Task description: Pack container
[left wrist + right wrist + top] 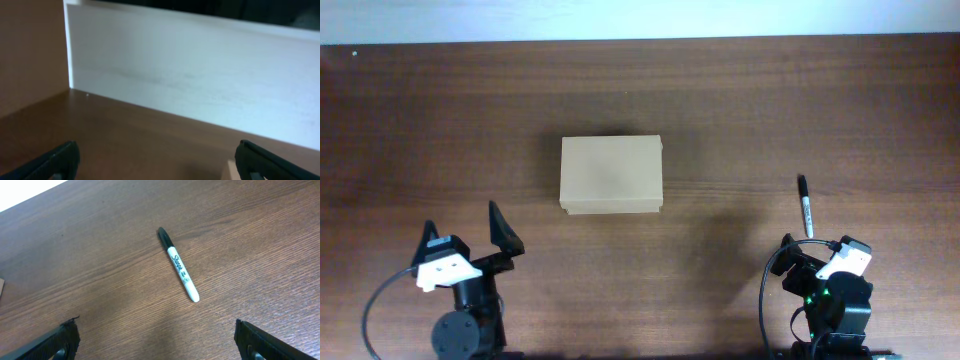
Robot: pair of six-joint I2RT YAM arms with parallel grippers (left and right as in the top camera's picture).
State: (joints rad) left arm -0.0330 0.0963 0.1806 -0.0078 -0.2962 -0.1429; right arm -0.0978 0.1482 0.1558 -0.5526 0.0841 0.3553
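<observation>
The container (611, 174) is a plain tan cardboard box with its lid shut, lying at the middle of the table. A small tan corner of it shows in the left wrist view (230, 170). A black-capped white marker (805, 207) lies to the right of the box and shows fully in the right wrist view (178, 265). My left gripper (465, 233) is open and empty near the front left, well short of the box. My right gripper (157, 340) is open and empty near the front right, just in front of the marker.
The wooden table (440, 120) ends at a white wall strip along the back (640, 20). In the left wrist view the white wall (200, 75) and a brown side panel (30, 50) rise beyond the tabletop.
</observation>
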